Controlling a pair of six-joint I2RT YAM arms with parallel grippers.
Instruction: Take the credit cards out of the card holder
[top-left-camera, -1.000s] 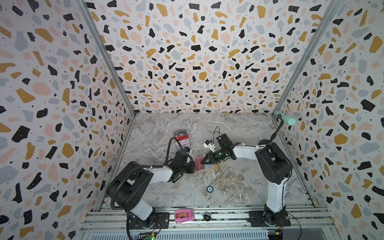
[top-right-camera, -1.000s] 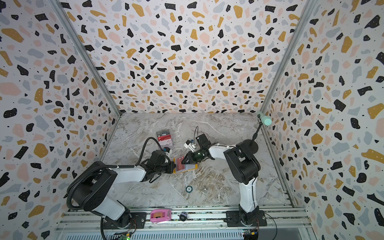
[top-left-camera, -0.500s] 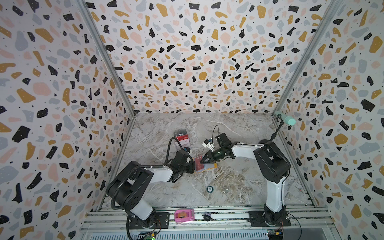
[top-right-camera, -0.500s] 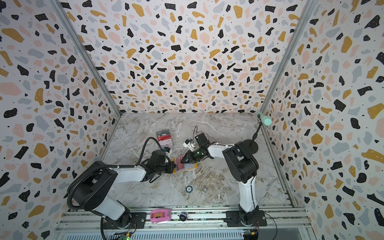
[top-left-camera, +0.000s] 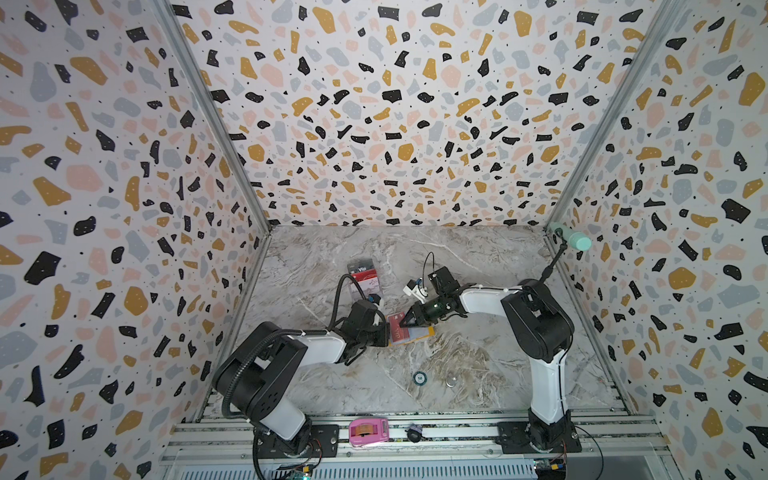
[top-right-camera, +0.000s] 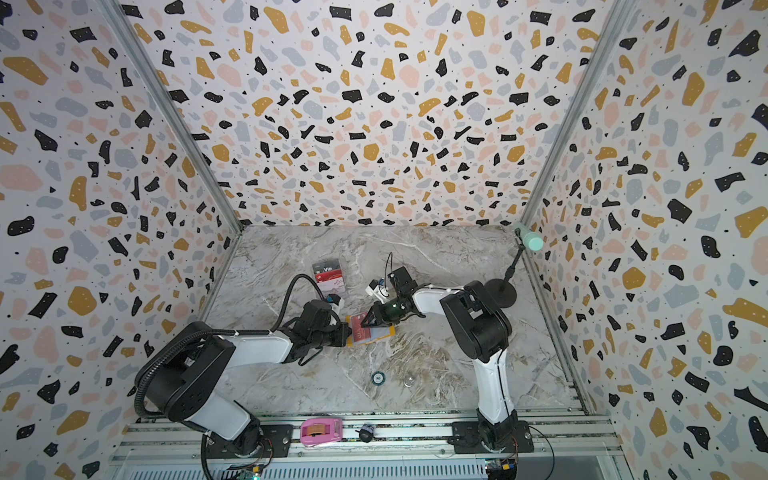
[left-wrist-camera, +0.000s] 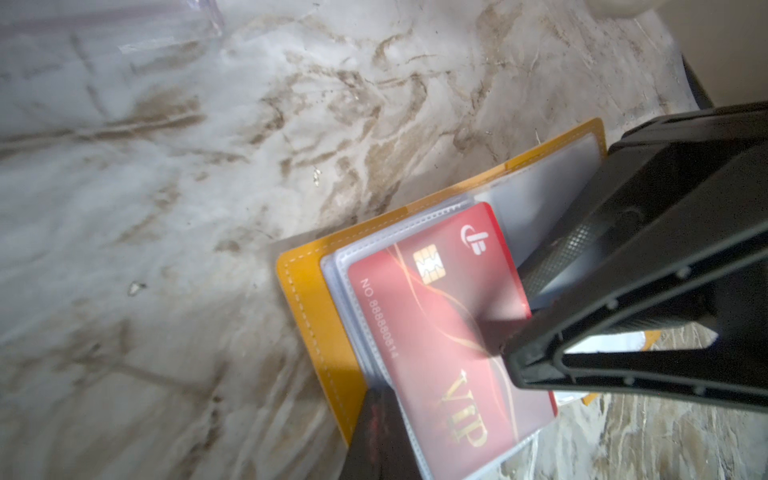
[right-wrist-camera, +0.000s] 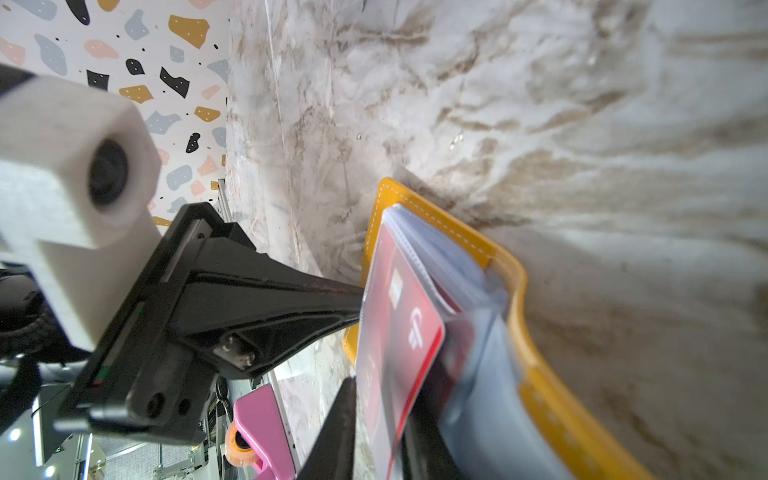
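The mustard-yellow card holder (top-left-camera: 427, 332) (top-right-camera: 385, 332) lies open mid-table with its clear sleeves fanned out. A red credit card (left-wrist-camera: 436, 332) (right-wrist-camera: 399, 332) marked VIP sits in the top sleeve. My right gripper (top-left-camera: 405, 322) (right-wrist-camera: 386, 399) is shut on that card's edge, one finger on each face. From the other side my left gripper (top-left-camera: 386, 332) (left-wrist-camera: 381, 397) is shut on the holder's (left-wrist-camera: 307, 299) outer edge. A black Vip card (top-left-camera: 361, 267) and a white scribbled card (top-left-camera: 368, 284) lie together farther back.
A pink tape dispenser (top-left-camera: 368, 432) and a small black object (top-left-camera: 413, 433) rest on the front rail. A round token (top-left-camera: 420, 377) and a clear disc (top-left-camera: 452, 380) lie in front of the holder. A teal-tipped stand (top-left-camera: 575, 241) stands at the right wall.
My right gripper has closed a little tighter on the red card. The left arm and the holder have stayed put.
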